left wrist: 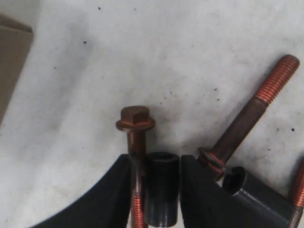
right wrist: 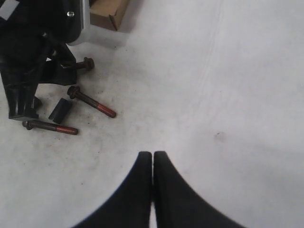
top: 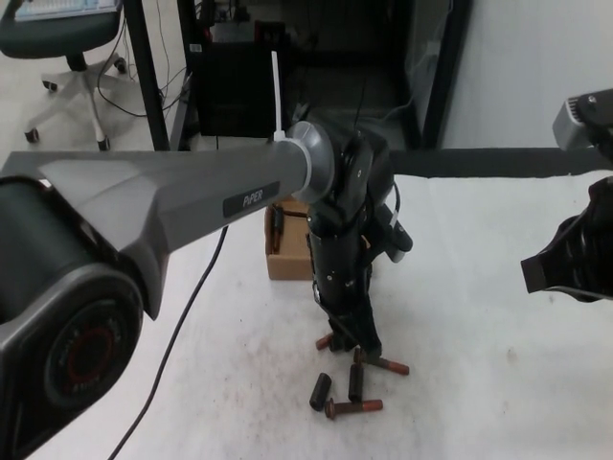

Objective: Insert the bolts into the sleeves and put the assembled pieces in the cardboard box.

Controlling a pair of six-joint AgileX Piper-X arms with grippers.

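Near the brown cardboard box (top: 285, 261), 3 copper-coloured hex bolts (top: 356, 407) lie loose, none sleeved. The left gripper (left wrist: 156, 164) is open over 1 black cylindrical sleeve (left wrist: 161, 190); the right gripper (right wrist: 152, 190), well apart from the box, is closed, empty.

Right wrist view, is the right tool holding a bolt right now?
No, the right tool is shut with nothing between its tips, and the nearest bolt lies on the bench apart from it.
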